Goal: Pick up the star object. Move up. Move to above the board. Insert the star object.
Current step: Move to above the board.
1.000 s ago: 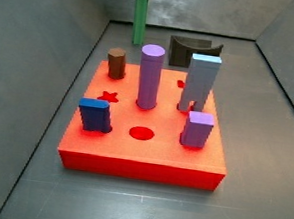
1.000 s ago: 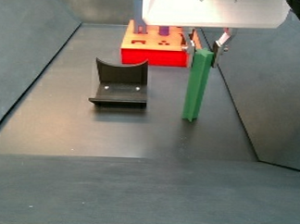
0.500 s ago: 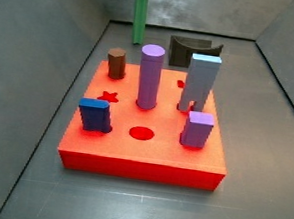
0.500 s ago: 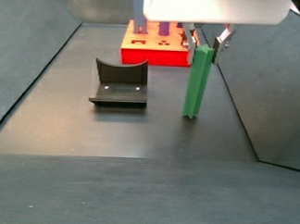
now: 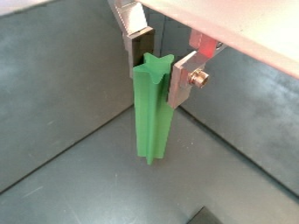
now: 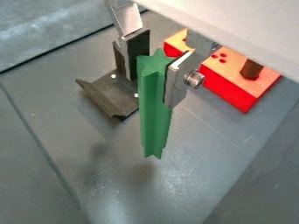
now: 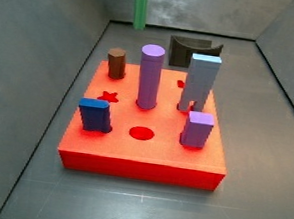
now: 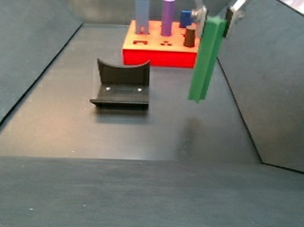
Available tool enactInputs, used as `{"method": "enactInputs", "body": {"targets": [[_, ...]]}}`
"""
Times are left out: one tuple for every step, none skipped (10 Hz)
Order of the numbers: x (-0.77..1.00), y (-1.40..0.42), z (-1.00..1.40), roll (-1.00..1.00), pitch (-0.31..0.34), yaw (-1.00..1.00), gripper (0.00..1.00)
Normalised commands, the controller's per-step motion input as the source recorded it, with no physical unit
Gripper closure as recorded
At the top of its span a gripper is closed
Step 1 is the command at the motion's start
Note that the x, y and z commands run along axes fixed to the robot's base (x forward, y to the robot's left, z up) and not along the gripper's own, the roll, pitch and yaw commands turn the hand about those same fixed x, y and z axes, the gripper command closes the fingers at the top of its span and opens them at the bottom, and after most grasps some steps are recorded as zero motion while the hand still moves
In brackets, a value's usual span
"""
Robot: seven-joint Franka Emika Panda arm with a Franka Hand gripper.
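The star object (image 5: pixel 152 109) is a tall green ridged post, and my gripper (image 5: pixel 158 61) is shut on its star-shaped top, with one finger plate (image 5: pixel 181 80) on each side. It shows the same in a wrist view (image 6: pixel 152 105), gripper (image 6: pixel 152 59). The post hangs upright, clear of the floor, in a side view (image 8: pixel 207 56). In a side view only the post (image 7: pixel 140 5) shows at the top edge, behind the board; the gripper is out of frame there. The red board (image 7: pixel 145 152) lies apart from the post, as both side views show (image 8: pixel 157 57).
On the board stand a purple cylinder (image 7: pixel 150 77), a light-blue post (image 7: pixel 202 83), a brown peg (image 7: pixel 116 62), a blue peg (image 7: pixel 95 115) and a small purple peg (image 7: pixel 197 130). A star hole (image 7: pixel 108 96) and a round hole (image 7: pixel 141 134) are open. The fixture (image 8: pixel 119 84) stands beside the post.
My gripper has risen with the green post. The post's foot has left the floor, and the gripper has moved up out of one side view.
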Motion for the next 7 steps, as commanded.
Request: {"method": "enactInputs", "body": {"targets": [[-0.18,0.24,1.0,-0.24,0.02,0.07,1.0],[-0.16,0.21,1.0,-0.21,0.009,0.03,1.0],[-0.14,0.19,1.0,-0.18,0.02,0.0,1.0],[-0.1,0.17,1.0,-0.15,0.046,-0.02,1.0],[-0.08,0.17,0.99,-0.13,0.061,-0.03,1.0],[-0.04,0.11,0.75,-0.09,0.08,-0.04,1.0],[-0.02,0.08,0.57,-0.07,0.084,-0.04,1.0]]}}
